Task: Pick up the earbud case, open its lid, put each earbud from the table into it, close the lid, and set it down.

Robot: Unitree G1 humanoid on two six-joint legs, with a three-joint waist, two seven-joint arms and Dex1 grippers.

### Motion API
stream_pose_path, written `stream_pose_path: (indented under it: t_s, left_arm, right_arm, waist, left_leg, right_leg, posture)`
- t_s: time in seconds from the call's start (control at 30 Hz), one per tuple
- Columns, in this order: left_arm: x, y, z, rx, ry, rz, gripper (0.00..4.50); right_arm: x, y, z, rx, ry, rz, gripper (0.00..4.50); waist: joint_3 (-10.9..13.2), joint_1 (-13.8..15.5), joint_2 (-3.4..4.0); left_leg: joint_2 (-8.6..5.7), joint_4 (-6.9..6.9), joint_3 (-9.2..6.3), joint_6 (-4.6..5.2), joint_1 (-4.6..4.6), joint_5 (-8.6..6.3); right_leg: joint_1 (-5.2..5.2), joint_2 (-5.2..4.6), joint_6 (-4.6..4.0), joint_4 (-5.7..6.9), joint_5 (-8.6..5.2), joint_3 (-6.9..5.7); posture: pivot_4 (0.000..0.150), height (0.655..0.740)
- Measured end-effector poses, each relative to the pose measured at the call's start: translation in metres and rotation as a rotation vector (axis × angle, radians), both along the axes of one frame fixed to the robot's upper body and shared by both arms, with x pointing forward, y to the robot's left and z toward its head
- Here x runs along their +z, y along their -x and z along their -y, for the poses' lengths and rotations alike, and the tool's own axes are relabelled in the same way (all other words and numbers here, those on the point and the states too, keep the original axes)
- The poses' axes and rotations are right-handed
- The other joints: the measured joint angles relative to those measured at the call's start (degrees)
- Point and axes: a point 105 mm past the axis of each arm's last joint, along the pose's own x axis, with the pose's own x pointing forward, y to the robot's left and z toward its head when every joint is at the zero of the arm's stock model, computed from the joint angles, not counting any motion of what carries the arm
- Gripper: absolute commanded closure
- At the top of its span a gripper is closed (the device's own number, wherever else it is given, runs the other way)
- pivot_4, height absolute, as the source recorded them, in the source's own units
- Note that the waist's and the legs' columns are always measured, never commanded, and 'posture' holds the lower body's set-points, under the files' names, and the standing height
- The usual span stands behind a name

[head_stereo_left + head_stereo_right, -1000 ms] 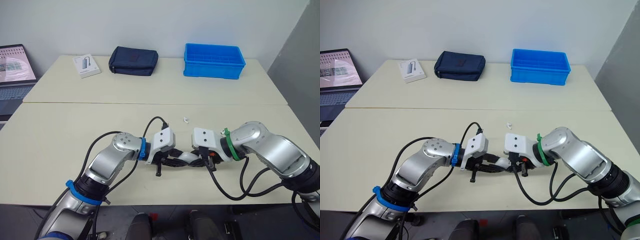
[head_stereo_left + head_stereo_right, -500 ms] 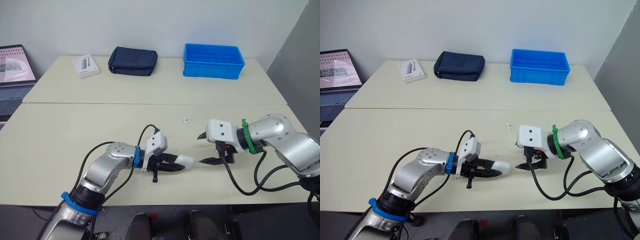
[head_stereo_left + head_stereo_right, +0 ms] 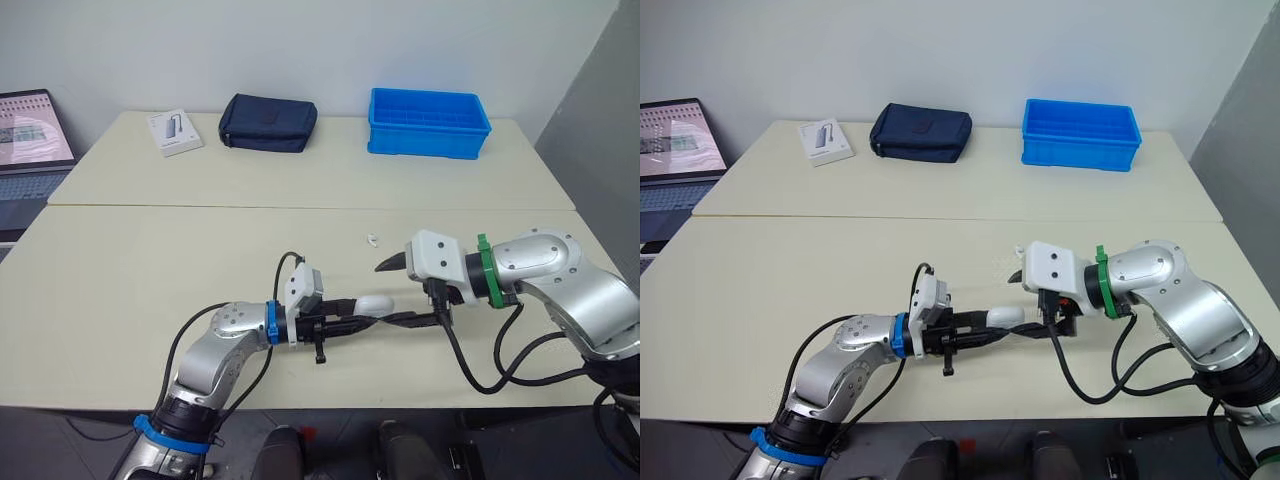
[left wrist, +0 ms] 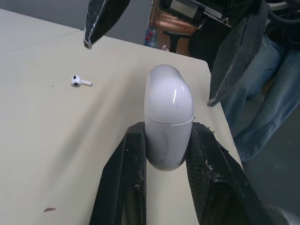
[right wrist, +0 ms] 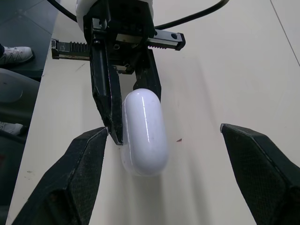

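The left hand [image 3: 350,311] is clamped on the lower half of the earbud case [image 3: 375,304] and holds it lying on its side well above the counter [image 3: 120,280], near the middle of the front edge. The lid is shut, and its seam sits just past the left fingertips [image 4: 132,140]. The right hand [image 3: 392,293] is spread wide, one finger on each side of the case's rounded lid end, touching nothing.

The main risk is in the lid. The case is smooth and glossy and is gripped only by its base, so a push from the right hand that lands off the seam could twist it in the grip or slide it out onto the counter. If the right fingers close across the whole lid, they would likely pinch it shut rather than lever it up. A wide swing could also brush the earbud [image 3: 372,240], which lies on the counter just beyond the right hand, and roll it away.

Half a second ago the right hand stood just to the right of the case. It has since come back in to straddle the lid, while the left hand's grip is unchanged.
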Motion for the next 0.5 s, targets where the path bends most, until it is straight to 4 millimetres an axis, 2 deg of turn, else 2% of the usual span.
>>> stream_pose_path:
  t_s: [0.3,0.5]
  left_arm:
    - [-0.0010,0.0014,-0.0039,-0.009,-0.021,0.024,3.72]
    - [-0.0018,0.0014,-0.0066,-0.014,-0.035,0.041,3.72]
  right_arm:
    - [-0.0010,-0.0078,-0.0066,-0.018,-0.004,-0.011,0.50]
    - [-0.0018,-0.0094,-0.0034,-0.026,0.003,-0.041,0.50]
  waist:
    - [0.0,0.0,0.00]
    - [0.0,0.0,0.00]
  left_leg:
    - [0.00,0.00,0.01,0.00,0.00,0.00]
    - [0.00,0.00,0.00,0.00,0.00,0.00]
  right_leg:
    - [0.00,0.00,0.00,0.00,0.00,0.01]
    - [0.00,0.00,0.00,0.00,0.00,0.00]
  posture:
    - [0.150,0.7376]
    - [0.150,0.7376]
